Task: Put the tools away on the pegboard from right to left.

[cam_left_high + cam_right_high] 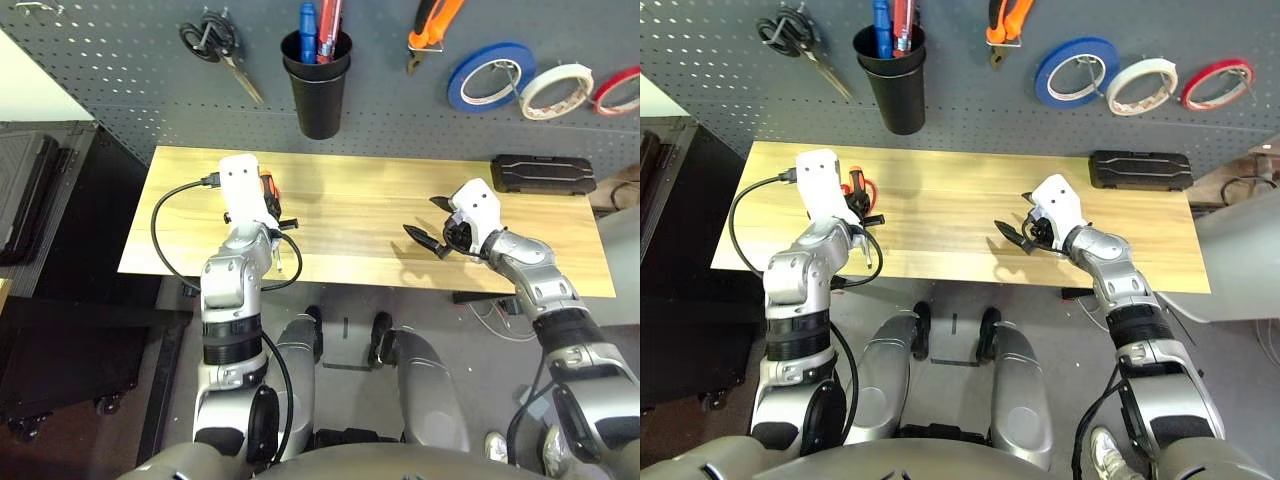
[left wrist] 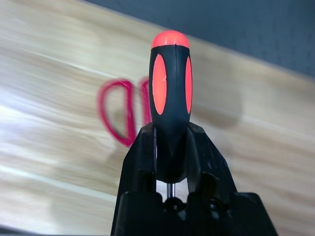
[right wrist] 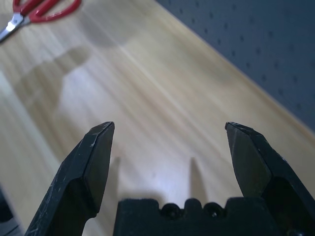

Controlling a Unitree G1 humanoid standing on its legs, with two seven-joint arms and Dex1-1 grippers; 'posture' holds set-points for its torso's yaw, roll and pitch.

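The left hand (image 2: 170, 162) is clamped on the slim black-and-orange-handled screwdriver (image 2: 170, 98), which stands up between its two black fingers, above the light wooden worktop (image 1: 360, 215). The red-handled scissors (image 2: 123, 115) lie flat on the worktop just beyond this hand. The right hand (image 3: 170, 135) has its fingers wide apart and holds nothing, with bare worktop under it.

Bench top (image 1: 350, 215) bare between arms; red-handled scissors (image 1: 862, 188) near left arm, black case (image 1: 543, 173) far right.
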